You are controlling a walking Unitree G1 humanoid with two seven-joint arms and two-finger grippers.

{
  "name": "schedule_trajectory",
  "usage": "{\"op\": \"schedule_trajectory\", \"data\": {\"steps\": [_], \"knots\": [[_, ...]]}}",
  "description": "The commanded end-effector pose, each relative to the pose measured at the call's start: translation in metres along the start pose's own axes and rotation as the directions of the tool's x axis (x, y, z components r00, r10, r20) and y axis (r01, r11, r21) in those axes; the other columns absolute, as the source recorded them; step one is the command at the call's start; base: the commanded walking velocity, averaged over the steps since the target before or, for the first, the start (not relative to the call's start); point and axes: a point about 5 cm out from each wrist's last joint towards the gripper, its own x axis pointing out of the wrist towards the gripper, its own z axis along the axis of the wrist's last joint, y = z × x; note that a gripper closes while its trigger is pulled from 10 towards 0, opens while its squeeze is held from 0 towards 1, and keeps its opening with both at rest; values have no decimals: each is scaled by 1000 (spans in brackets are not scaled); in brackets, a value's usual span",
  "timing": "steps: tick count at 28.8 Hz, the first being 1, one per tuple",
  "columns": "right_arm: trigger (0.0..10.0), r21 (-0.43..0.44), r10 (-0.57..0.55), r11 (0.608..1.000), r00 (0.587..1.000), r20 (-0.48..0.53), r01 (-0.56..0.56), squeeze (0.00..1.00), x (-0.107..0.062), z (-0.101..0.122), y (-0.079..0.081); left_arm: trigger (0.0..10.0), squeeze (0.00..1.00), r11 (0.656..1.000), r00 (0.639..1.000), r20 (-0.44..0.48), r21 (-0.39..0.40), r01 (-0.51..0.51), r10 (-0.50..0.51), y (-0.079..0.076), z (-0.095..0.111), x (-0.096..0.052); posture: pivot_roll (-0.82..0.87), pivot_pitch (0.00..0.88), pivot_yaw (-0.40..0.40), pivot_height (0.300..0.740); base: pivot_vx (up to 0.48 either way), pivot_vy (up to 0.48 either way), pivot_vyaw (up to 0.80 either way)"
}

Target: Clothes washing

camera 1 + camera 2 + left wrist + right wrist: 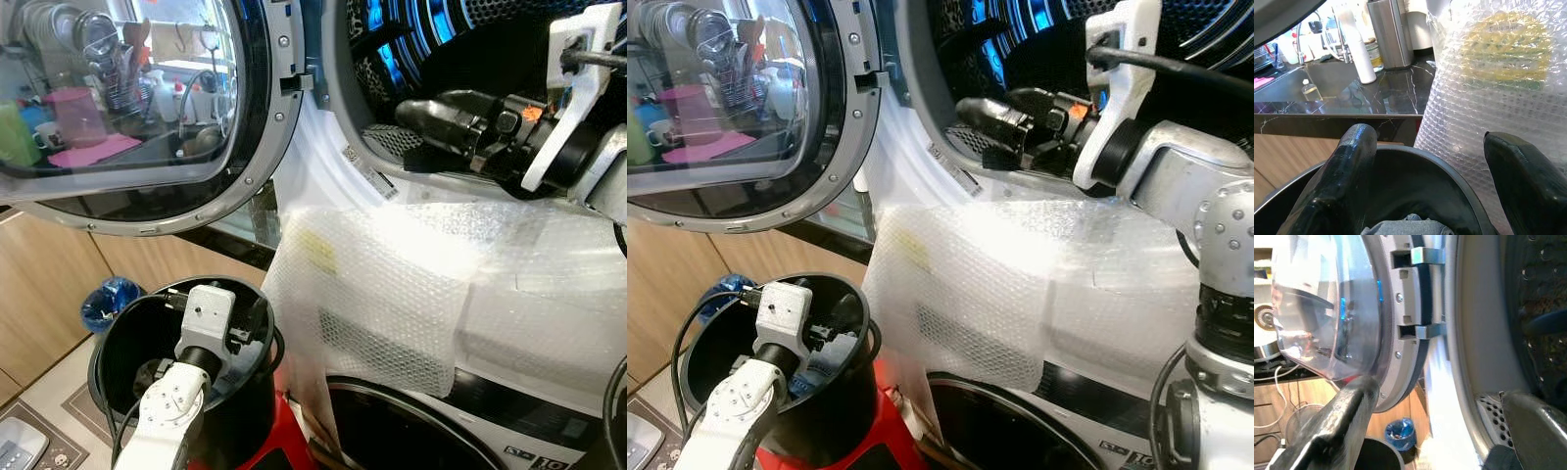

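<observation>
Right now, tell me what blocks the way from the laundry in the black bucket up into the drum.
The door is swung wide open, and no obstacle shows across the drum mouth except the right gripper, reaching in there, fingers open. The left gripper sits open in the black bucket over grey cloth.

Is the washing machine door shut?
No, the round glass door is swung wide open to the left, and the right end effector reaches into the drum.

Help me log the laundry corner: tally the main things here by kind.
Washer doors, open: 1
Black buckets: 1
Bubble-wrap sheets: 1
Blue bags: 1
Grippers: 2, left, right
Total: 6
</observation>
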Motion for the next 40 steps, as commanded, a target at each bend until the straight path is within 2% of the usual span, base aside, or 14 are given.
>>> {"op": "schedule_trajectory", "data": {"steps": [1,5,7,16,20,23,25,27,28,29,31,33,36,40], "knots": [[10000,-15,38,999,999,14,-38,0,-1,7,8,10000,0,1000,1000,-27,5,0,0,2,-4,-1,-32,0,64,740,0,0,0],[10000,-15,53,998,997,-56,-53,0,-2,-2,10,10000,0,1000,1000,-28,3,1,-1,1,-4,-1,-32,0,65,740,0,0,0],[10000,-2,-44,999,993,-114,44,0,8,-15,1,10000,0,1000,999,-32,4,7,-7,1,-5,-1,-36,0,67,740,0,0,0],[10000,87,-206,971,967,-150,220,0,23,-19,-29,10000,0,1000,999,-35,-3,12,-12,-2,-5,1,-41,0,67,740,0,0,0],[10000,111,-285,947,949,-137,300,0,31,-17,-46,10000,0,1000,999,-36,-3,11,-11,-2,-5,2,-39,0,69,740,0,0,0],[10000,145,-348,922,933,-92,358,0,35,-9,-59,10000,0,1000,999,-34,-4,6,-6,-1,-5,1,-37,0,67,740,0,0,0],[10000,198,-421,887,907,-22,417,0,36,2,-72,10000,0,1000,999,-35,-5,4,-4,-1,-5,2,-37,0,68,740,0,0,0],[10000,198,-434,881,901,-21,430,0,36,2,-75,10000,0,1000,999,-35,-5,4,-4,-1,-5,2,-37,0,68,740,0,0,0],[10000,193,-462,868,887,-20,457,0,36,2,-80,10000,0,1000,999,-34,-4,5,-5,-1,-5,2,-38,0,73,740,0,0,0],[10000,194,-550,817,835,-20,543,0,32,-1,-95,10000,0,1000,999,-33,-3,7,-7,-1,-5,2,-40,0,74,740,0,0,0],[10000,205,-599,782,800,-13,589,0,29,-2,-103,10000,0,1000,999,-33,-2,8,-8,-1,-4,3,-41,0,76,740,0,0,0],[10000,211,-643,749,766,4,628,0,26,0,-109,10000,0,1000,999,-33,-1,8,-9,-1,-4,3,-43,0,79,740,0,0,0],[10000,203,-730,675,682,46,709,0,18,4,-119,10000,0,1000,999,-33,1,9,-9,0,-4,3,-42,0,82,740,0,0,0],[10000,275,-805,586,587,87,762,0,8,11,-127,10000,0,1000,999,-34,1,9,-9,0,-4,3,-42,0,87,740,0,0,0]]}}
